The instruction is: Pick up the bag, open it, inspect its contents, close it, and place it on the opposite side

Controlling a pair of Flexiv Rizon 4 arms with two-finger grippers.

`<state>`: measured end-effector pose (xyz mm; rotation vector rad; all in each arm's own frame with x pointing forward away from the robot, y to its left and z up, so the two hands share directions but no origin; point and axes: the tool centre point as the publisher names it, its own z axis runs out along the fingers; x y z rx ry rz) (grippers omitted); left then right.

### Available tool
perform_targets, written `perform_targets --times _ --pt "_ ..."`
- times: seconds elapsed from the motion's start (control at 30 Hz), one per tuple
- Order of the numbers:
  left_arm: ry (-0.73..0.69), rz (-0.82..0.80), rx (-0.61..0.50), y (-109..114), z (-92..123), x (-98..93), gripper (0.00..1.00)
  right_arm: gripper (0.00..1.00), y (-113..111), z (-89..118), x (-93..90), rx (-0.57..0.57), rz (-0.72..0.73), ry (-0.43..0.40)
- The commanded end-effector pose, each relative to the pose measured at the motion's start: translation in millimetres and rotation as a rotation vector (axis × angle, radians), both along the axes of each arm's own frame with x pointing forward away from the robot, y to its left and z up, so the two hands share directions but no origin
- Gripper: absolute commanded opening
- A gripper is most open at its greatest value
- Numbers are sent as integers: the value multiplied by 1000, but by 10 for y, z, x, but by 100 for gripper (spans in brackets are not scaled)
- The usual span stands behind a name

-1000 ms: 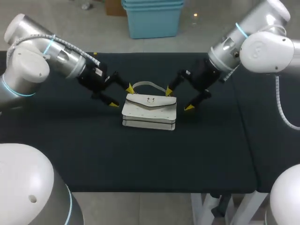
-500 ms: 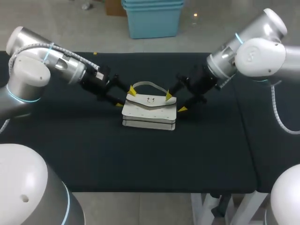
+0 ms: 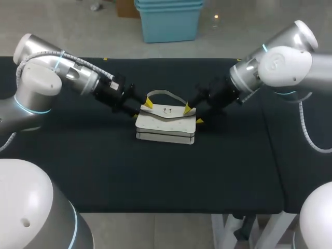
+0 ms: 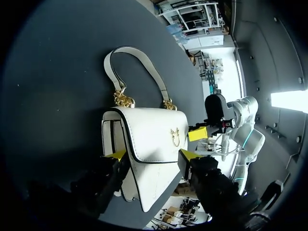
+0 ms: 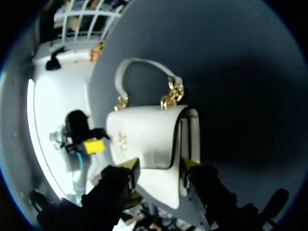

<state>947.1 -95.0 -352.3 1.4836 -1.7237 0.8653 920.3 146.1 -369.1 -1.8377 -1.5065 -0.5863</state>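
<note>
**A:** What has shifted in the past second?

**B:** Both arms have closed in. The left tool (image 3: 142, 107) slid right from the upper left, and the right tool (image 3: 193, 114) came left and lower. Each now sits at one end of the bag (image 3: 166, 124).

**A:** How is the left tool set?

**B:** It is spread wide, with the bag's left end between its fingers. In its wrist view one yellow tip is by the side panel and the other is at the flap's edge. I cannot tell whether they press.

**A:** And the bag itself?

**B:** It is white and lies flat on the dark worktop (image 3: 155, 176), just above the frame's middle. The flap is shut and the gold clasp (image 3: 166, 110) faces up. The strap (image 3: 162, 93) lies flat on the side toward the frame's top.

**A:** The right tool?

**B:** It is also spread, straddling the bag's right end, one tip over the flap and one beside the side panel.
</note>
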Motion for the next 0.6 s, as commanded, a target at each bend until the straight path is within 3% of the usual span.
perform_targets --times 0.03,0.13,0.23,0.3,0.33,0.6 --pt "13 -4 -8 -4 -83 65 47 52 47 -93 67 5 5 10" --pt "18 0 -5 -2 -108 72 31 51 63 -137 88 3 1 18" --pt "23 0 -1 -4 -130 73 0 43 68 -186 94 4 -13 34" --pt "22 -2 2 -9 -140 68 0 22 63 -212 99 10 -29 43" --pt "19 -6 3 -11 -142 64 0 0 58 -221 101 12 -36 44" --pt "-3 -21 12 -13 -141 25 0 0 25 -185 91 36 -75 14"
